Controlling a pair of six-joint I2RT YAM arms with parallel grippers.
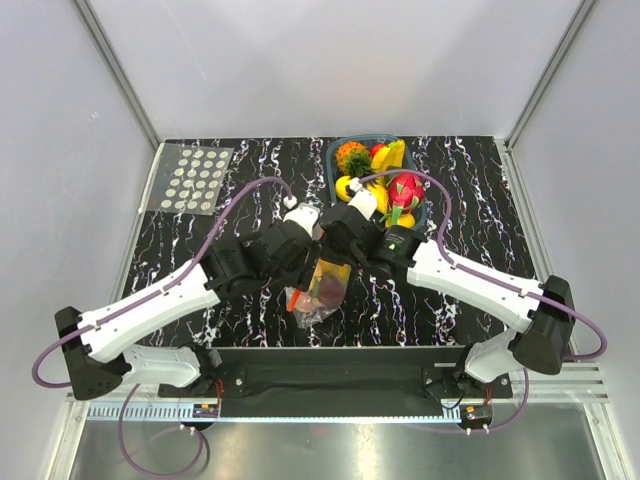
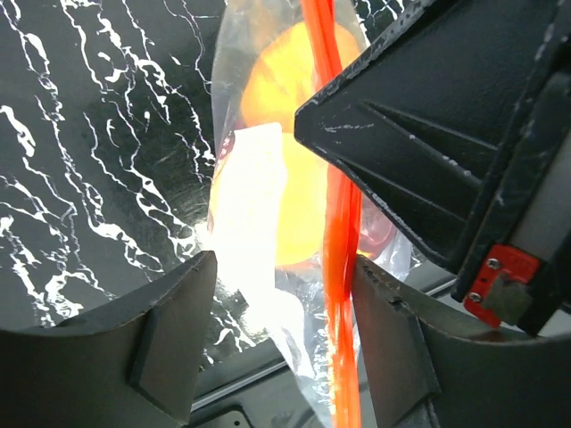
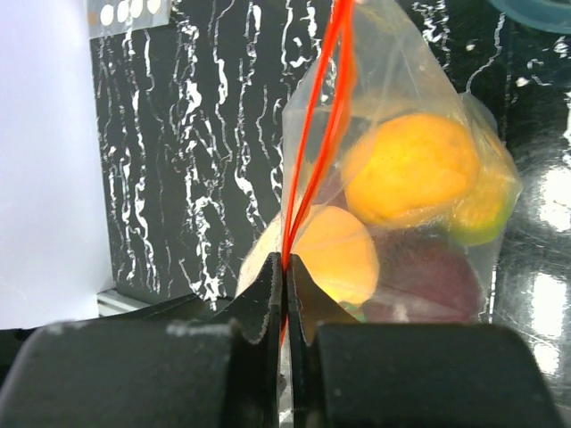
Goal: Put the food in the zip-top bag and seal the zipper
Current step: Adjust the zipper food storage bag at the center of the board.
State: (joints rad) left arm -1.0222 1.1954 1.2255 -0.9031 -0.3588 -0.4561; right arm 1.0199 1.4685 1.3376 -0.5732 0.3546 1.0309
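Top view is bright with even overhead light, sharp, only soft shadows on the desk (image 1: 480, 190). Left wrist: blown-out white glare on the zip-top bag (image 2: 254, 223), left claw (image 2: 281, 285) dark and blurry up close. Right wrist: wall (image 3: 45, 178) overexposed, glare spots on the glossy desk at right, right claw (image 3: 285, 267) soft, bag in focus.

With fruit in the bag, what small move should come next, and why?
Probably slide the right claw along the narrow red-orange zipper strip. It is pinched shut on the strip, whose two halves split apart just beyond it, so the clear plastic zip-top bag holding round orange toy fruits looks unsealed there.
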